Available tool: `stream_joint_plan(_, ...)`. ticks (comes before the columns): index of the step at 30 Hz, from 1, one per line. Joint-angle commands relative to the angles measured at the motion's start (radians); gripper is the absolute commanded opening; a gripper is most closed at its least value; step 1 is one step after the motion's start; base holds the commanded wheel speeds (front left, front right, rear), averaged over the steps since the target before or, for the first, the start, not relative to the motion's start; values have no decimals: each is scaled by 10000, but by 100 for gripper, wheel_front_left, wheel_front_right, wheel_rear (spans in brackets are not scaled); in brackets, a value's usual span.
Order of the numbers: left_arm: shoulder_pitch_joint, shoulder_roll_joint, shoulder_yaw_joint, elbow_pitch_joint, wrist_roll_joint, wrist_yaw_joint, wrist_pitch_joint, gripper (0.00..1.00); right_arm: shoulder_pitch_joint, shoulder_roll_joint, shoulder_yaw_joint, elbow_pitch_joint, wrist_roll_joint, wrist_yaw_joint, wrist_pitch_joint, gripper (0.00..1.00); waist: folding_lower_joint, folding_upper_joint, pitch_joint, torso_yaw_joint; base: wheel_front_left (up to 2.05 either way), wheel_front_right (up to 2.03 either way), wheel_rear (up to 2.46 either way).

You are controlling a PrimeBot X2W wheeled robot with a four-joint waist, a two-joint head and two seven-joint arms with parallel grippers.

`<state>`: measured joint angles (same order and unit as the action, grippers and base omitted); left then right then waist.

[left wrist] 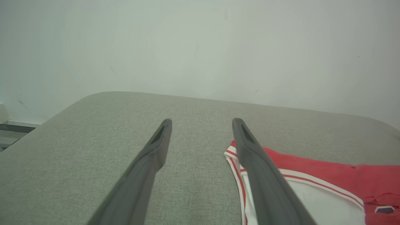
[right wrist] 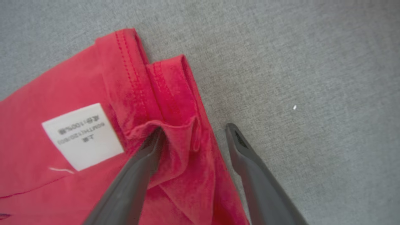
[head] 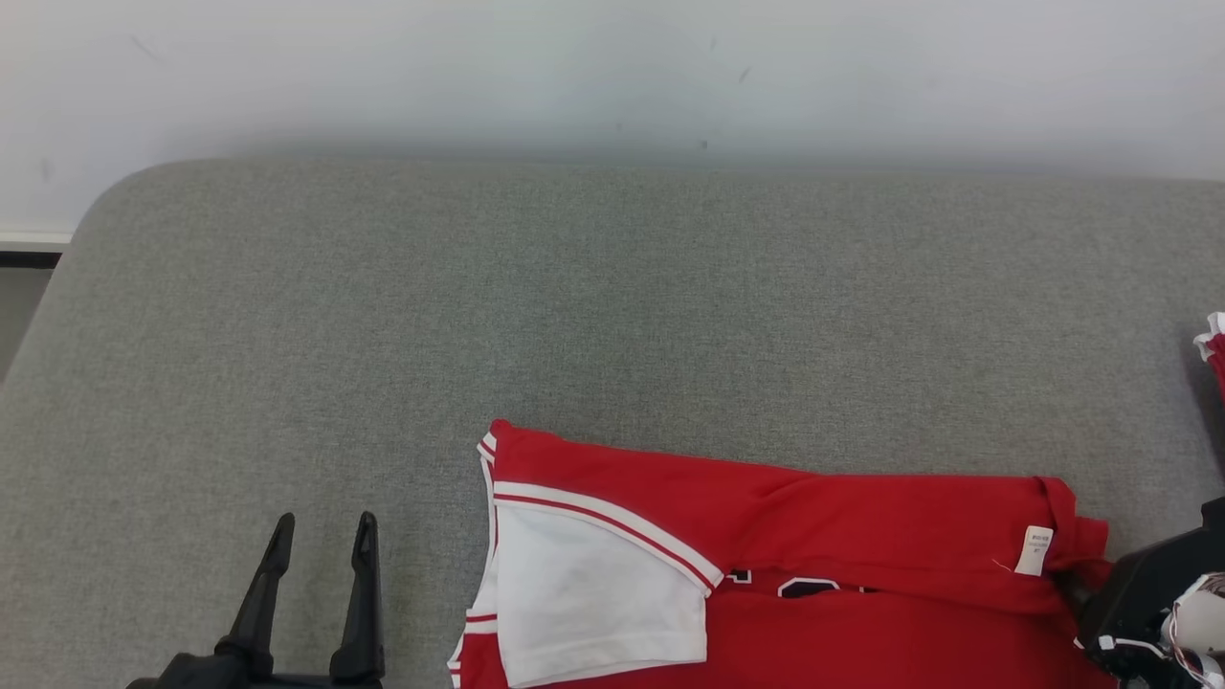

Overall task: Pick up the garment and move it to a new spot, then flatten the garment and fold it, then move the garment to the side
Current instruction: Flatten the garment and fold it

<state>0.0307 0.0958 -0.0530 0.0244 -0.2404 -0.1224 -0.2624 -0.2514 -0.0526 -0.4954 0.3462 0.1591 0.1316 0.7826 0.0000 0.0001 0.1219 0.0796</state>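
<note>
While garment (head: 813, 536) lies folded at near right of grey cushion (head: 574, 306) | left gripper (head: 325, 522) wide, empty, over bare cushion just beside white sleeve (head: 593, 593) | right gripper (right wrist: 194, 128) wide, straddling red hem corner (right wrist: 168, 81) by label (right wrist: 82, 136), nothing clamped

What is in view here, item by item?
Red fabric jersey with a white sleeve: one, red and white, head view's lower right.
Rectangular white care label: one, white, on the jersey's right end.
Red-and-white cloth piece: one, head view's right edge, unidentifiable.
Grey woven padded surface: one, grey, beneath everything.
Plain wall: one, off-white, behind.
Left gripper: one, dark, open, left of the jersey.
Right gripper: one, dark, open, astride the jersey's hemmed corner.
</note>
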Motion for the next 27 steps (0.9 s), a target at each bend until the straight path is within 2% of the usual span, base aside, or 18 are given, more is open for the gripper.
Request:
stream_joint_plan(1,-115,-37,14,32,43,-3,-25,100,-19,40,32,143,-29,-26,11,100,0,-1,80,80,0,0,0)
stream_joint_plan(4,-155,-69,-6,94,10,-38,-26,100,-95,61,96,308,-136,-26,96,100,0,-1,125,140,0,0,0)
stream_joint_plan(5,-162,-79,-10,106,-2,-48,-26,100,-121,66,130,363,-116,-25,150,48,0,-1,135,158,0,0,0)
stream_joint_plan(6,-161,-85,-10,119,-11,-54,-26,100,-143,80,164,410,-43,-11,183,38,0,-1,141,174,0,0,0)
stream_joint_plan(7,-159,-87,-5,142,-16,-62,-26,100,-156,94,213,438,-3,-5,213,16,0,-1,140,184,0,0,0)
stream_joint_plan(8,-164,-91,5,154,-22,-68,-25,100,-143,95,251,452,-8,-5,245,0,0,-1,135,192,0,0,0)
stream_joint_plan(19,-10,-142,184,243,-34,-70,-26,100,-488,-1,-314,-462,-376,-15,-389,0,0,-1,-59,4,0,0,0)
stream_joint_plan(27,50,-204,228,238,-87,-80,-26,100,-546,-3,-1130,-1568,-707,-15,-259,0,0,-1,-220,-225,0,0,0)
